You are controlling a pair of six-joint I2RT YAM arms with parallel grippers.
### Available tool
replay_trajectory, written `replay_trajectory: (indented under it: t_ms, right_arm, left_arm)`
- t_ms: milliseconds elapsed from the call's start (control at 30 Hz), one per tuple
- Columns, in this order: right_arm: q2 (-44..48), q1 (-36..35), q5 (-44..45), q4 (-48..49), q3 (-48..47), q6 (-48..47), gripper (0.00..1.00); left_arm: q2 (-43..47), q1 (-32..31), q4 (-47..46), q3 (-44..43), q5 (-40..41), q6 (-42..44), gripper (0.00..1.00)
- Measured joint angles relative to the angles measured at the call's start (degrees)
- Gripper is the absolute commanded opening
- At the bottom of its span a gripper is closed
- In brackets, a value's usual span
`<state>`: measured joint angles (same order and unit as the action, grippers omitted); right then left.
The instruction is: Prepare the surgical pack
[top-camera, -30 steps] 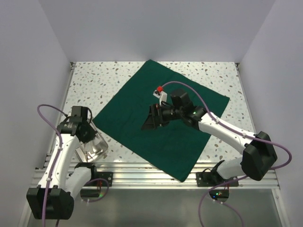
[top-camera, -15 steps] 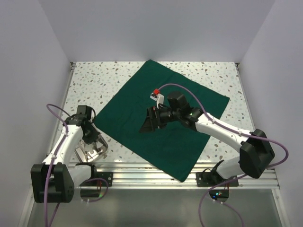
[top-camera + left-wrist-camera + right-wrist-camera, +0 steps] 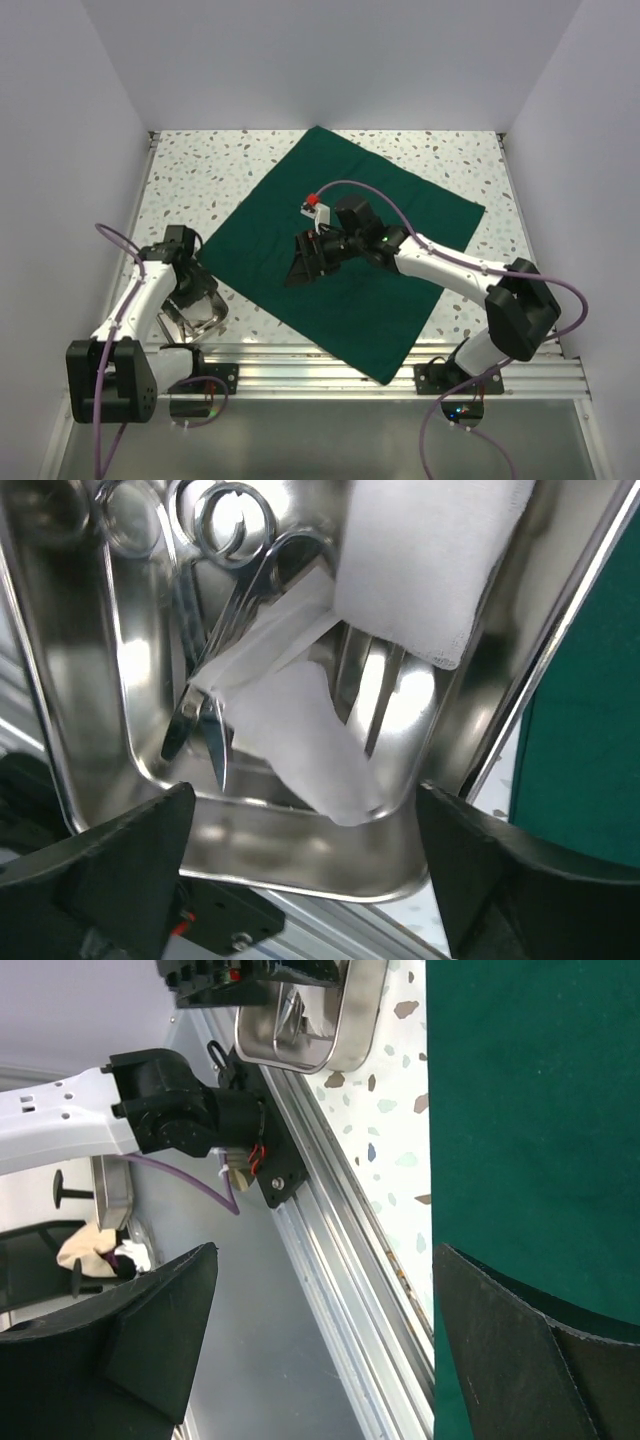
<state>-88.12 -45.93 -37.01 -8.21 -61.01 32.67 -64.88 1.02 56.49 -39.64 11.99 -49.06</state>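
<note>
The surgical pack's dark green drape [image 3: 270,230] lies spread flat as a diamond on the speckled table; it also shows at the right edge of both wrist views [image 3: 590,730] [image 3: 530,1110]. A steel tray [image 3: 205,312] sits off the drape's left corner, holding scissors [image 3: 235,590] and white gauze pads [image 3: 420,560]. My left gripper [image 3: 190,290] [image 3: 305,800] hangs open just over the tray's [image 3: 80,680] near end, its fingers wide on either side. My right gripper [image 3: 303,264] [image 3: 325,1250] is open and empty, low over the drape's middle, pointing toward the tray [image 3: 345,1020].
An aluminium rail [image 3: 300,355] runs along the table's near edge, with both arm bases on it. White walls close in the left, far and right sides. The left arm's base [image 3: 190,1120] and a purple cable [image 3: 225,1185] show in the right wrist view.
The left gripper has come down over the tray, which still rests on the table. My right gripper has slid left across the drape.
</note>
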Motion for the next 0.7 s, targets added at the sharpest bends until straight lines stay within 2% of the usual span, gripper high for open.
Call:
replay_trajectory:
  t_ms: [133,200,333,467,500,533,633,700]
  right_arm:
    - [-3.21,-1.03,0.42,-1.44,-3.26,-0.92,0.94]
    - [-7.37,-2.54,1.9,-2.49,-7.34,-1.88,0.99]
    - [-16.22,-6.32,5.9,-4.72,-16.24,-3.45,0.99]
    - [-25.2,-9.46,10.43,-8.37,-26.23,-5.64,0.99]
    - [-27.63,-10.03,11.26,-8.94,-28.94,-6.23,0.97]
    - [-29.88,-10.54,12.22,-9.79,-31.69,-6.86,0.9]
    - [-36.44,-11.93,15.06,-12.7,-40.09,-8.46,0.76]
    - [-41.48,-13.05,17.68,-14.53,-46.73,-9.49,0.73]
  left_arm:
    - [3.78,0.0,5.35,-3.21,1.03,-1.62,1.0]
    - [7.19,-0.02,8.63,-7.19,2.23,-2.86,1.0]
    - [17.09,-0.02,10.84,-16.74,4.79,-3.69,0.92]
    - [28.79,-0.02,9.9,-20.7,5.62,-2.67,0.84]
    - [31.01,-0.02,9.75,-21.09,5.6,-2.38,0.84]
    - [32.68,-0.02,9.35,-21.16,5.49,-2.19,0.83]
    - [34.38,-0.02,8.61,-21.07,4.52,-1.25,0.83]
    - [34.42,-0.02,7.54,-20.63,3.89,-0.76,0.83]
